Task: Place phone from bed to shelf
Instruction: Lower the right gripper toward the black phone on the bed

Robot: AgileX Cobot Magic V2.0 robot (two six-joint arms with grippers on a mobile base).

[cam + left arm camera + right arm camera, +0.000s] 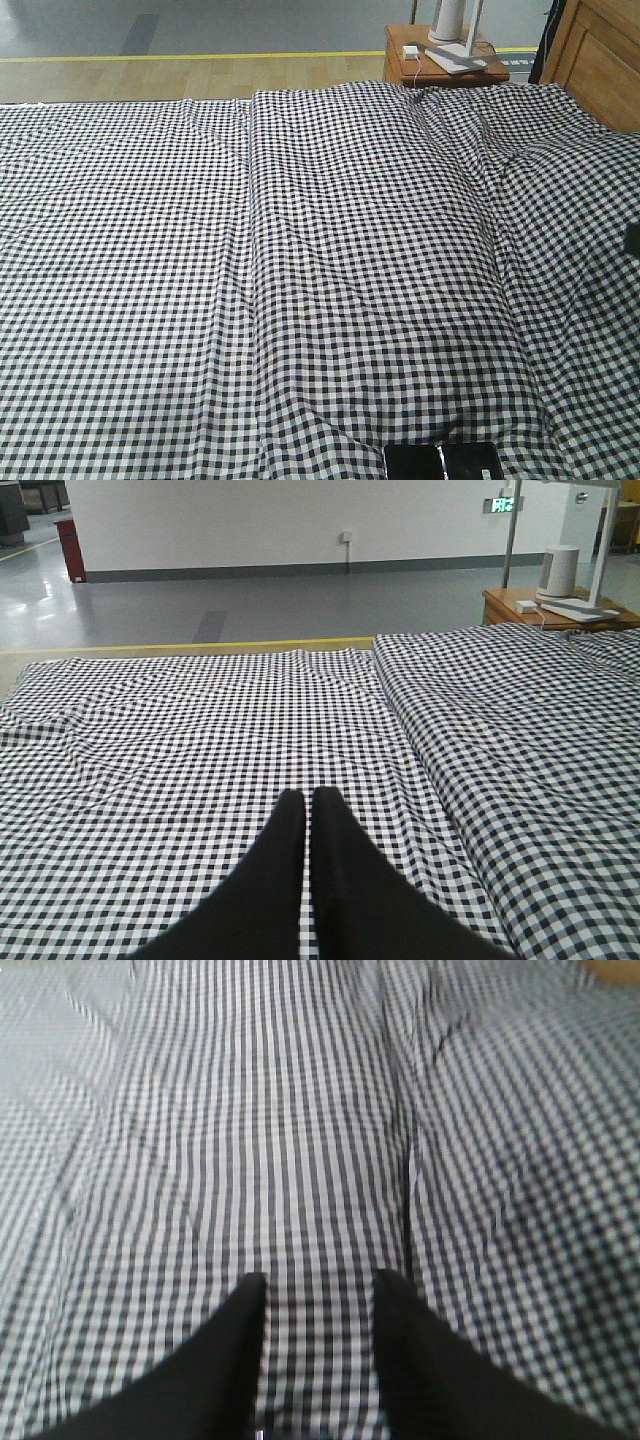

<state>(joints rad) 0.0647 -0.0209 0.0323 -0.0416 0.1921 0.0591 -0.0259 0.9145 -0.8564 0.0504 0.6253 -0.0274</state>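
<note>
The phone (440,462), glossy black with a seam across its middle, lies flat on the bed (300,250) at the very bottom of the front view, partly cut off by the frame edge. Its edge just shows at the bottom of the right wrist view. My left gripper (307,795) hovers over the checked sheet (200,740) with its black fingers pressed almost together and nothing between them. My right gripper (320,1285) is open above the sheet (250,1110), with fabric and the phone's edge showing in the gap. The shelf is out of view.
An orange-brown nightstand (430,65) with a white device and its base stands beyond the bed's far right corner and shows again as the nightstand (520,605). The wooden headboard (600,50) rises at the right. Grey floor with a yellow line (200,57) lies beyond.
</note>
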